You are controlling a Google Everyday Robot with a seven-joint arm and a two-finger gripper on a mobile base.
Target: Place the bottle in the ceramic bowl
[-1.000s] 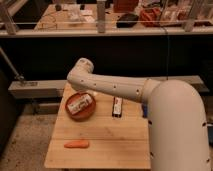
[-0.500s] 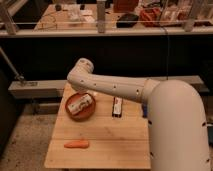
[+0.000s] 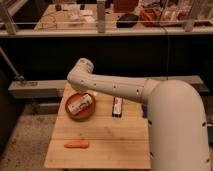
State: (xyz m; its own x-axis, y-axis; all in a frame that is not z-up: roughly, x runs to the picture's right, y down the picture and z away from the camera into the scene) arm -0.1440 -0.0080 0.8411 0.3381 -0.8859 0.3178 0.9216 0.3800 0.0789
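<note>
bottle (image 3: 81, 103) lying in the ceramic bowl (image 3: 88, 113); end effector (image 3: 88, 98) just above it, can't tell its state

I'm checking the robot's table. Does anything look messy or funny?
Nothing stands out. The bottle lies on its side inside the ceramic bowl; nothing looks spilled or broken. The gripper is hidden behind the arm above the bowl.
</note>
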